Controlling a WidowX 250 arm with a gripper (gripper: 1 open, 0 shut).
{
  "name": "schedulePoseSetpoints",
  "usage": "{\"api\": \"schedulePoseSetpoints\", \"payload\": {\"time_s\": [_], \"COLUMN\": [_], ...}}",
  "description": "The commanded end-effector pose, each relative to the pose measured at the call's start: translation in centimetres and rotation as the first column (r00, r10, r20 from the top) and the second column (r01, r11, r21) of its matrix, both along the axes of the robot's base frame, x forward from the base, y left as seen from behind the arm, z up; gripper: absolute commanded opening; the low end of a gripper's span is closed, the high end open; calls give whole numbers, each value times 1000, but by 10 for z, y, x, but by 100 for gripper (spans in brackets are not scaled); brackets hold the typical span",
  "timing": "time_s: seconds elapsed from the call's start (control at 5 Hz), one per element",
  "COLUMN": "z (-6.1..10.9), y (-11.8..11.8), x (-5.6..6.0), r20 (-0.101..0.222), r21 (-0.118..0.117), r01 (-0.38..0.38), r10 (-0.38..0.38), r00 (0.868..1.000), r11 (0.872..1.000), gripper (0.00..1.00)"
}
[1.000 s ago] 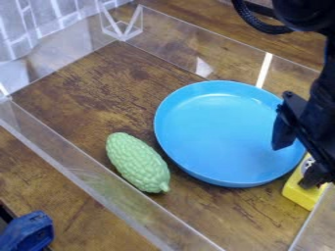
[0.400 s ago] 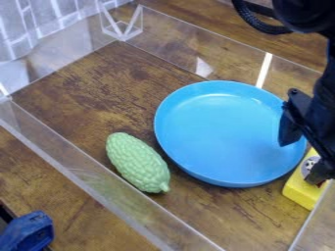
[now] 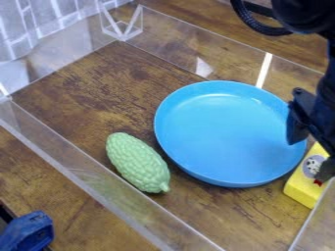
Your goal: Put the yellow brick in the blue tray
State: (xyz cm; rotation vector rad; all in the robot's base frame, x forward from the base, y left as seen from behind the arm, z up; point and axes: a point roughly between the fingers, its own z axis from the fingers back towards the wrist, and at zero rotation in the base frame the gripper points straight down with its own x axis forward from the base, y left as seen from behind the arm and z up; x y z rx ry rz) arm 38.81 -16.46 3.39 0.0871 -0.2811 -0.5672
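The yellow brick (image 3: 300, 190) lies on the wooden table at the right edge of the view, just off the right rim of the blue tray (image 3: 222, 132). Part of its label shows between the fingers. My black gripper (image 3: 311, 149) hangs right over the brick, pointing steeply down, open. One finger (image 3: 297, 120) stands above the tray's right rim; the other is by the brick's far side. Nothing is held, and the arm hides part of the brick. The round, shallow tray has nothing in it.
A green bumpy gourd (image 3: 137, 163) lies left of the tray. Clear acrylic walls (image 3: 78, 162) fence the table along the front and back. A blue plastic thing (image 3: 26, 233) sits outside the wall at bottom left. A clear stand (image 3: 123, 22) is at the back.
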Motion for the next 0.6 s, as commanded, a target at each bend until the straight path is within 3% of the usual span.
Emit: {"api": "schedulePoseSetpoints", "payload": {"time_s": [0.0, 0.4], "z": [-45, -58], "y": [2, -4], "x": [-11, -12], "r20": [-82, -92], "r21": [21, -1], "r01": [-9, -12], "r10": [11, 12], "r00": [997, 996], "r11": [1000, 1000], "gripper": [100, 100]}}
